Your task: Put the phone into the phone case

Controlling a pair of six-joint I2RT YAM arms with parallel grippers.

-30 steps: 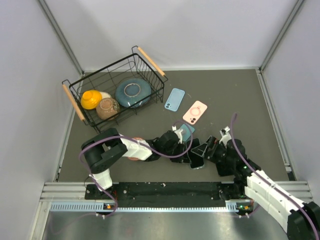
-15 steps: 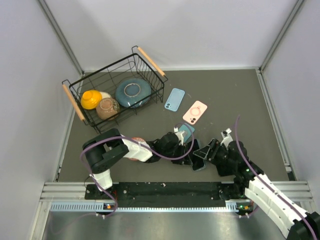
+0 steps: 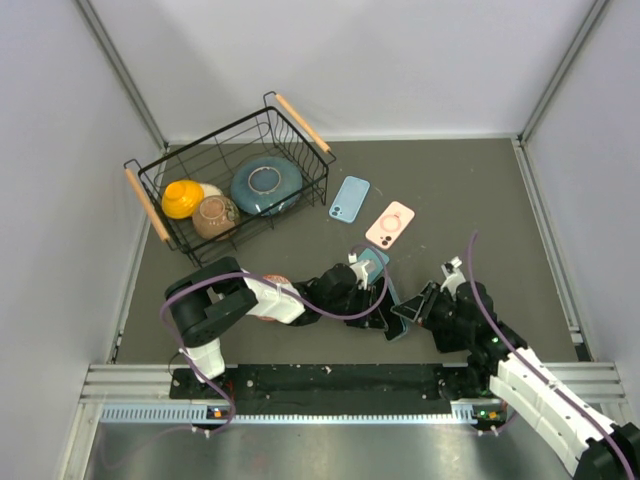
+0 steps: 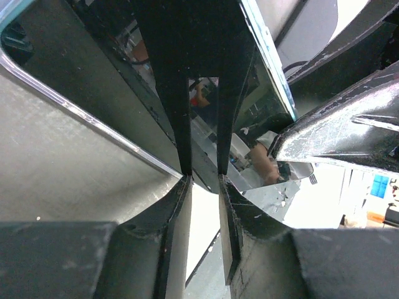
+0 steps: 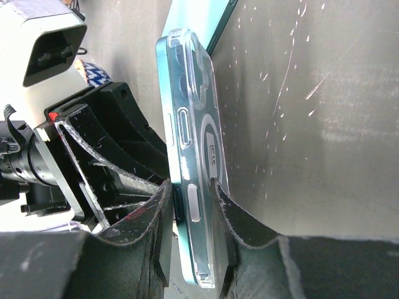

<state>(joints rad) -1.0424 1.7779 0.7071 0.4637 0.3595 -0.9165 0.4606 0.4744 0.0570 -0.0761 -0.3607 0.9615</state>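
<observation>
Front-middle of the worktop, the phone is stood on edge, long axis near-to-far, clear case against its back. Both are pinched by the right gripper jaws. The left gripper jaws are narrow, tips at the phone; whether anything's gripped can't be told.

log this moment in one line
right end effector: shut on phone | left end effector: tips on phone | case: against phone back

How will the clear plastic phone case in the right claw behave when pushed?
The clear plastic phone case looks glossy, so it may slip in the right claw. It stands on edge beside the teal phone, so it probably tips if released.
</observation>
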